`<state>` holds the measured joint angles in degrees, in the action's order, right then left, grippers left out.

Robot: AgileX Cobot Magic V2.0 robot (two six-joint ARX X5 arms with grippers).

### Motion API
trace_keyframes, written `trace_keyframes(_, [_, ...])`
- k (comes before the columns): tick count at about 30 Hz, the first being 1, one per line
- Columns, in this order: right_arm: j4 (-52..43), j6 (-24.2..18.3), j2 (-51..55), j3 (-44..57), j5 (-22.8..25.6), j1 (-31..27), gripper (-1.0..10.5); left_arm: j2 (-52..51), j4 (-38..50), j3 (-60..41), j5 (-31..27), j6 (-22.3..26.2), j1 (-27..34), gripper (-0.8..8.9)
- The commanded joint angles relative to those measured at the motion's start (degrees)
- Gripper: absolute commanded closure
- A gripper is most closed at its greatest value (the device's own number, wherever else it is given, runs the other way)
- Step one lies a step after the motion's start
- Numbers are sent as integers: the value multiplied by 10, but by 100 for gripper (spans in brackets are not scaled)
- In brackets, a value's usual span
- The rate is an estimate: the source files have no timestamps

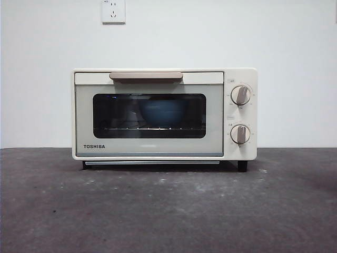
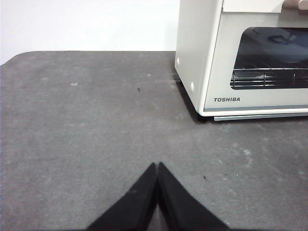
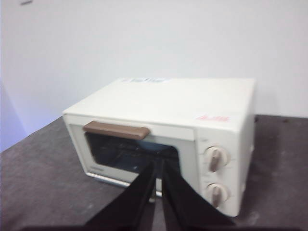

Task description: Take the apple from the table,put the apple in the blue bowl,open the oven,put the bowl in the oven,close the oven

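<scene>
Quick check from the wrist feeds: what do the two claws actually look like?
Both look alike. The left claw has two matte black jaws tapering to sharp points, like a wedge. The right claw has the same plain black pointed jaws. No markings, cables or padding show in either view; the arms themselves are out of frame.

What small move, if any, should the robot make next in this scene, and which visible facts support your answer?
Probably none beyond keeping both arms back. The oven door sits flush and closed, and the blue bowl shows through its window on the rack. Whether the apple is in the bowl cannot be seen. The left gripper hangs shut above the table, and the right gripper, also shut, holds nothing.
</scene>
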<state>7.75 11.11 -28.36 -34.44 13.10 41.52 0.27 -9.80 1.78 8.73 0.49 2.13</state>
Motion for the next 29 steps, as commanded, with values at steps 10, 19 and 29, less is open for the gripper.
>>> trace_keyframes(10, [38, -126, 68, 12, -207, -284, 944, -1, 0, -14, -2, -3, 2, 806])
trace_keyframes(19, [-66, -141, 171, 154, -206, -347, 944, -1, 0, -14, -2, -3, 2, 806])
trace_keyframes(29, [-116, -131, 263, 304, -205, -345, 944, -1, 0, -14, -2, -3, 2, 806])
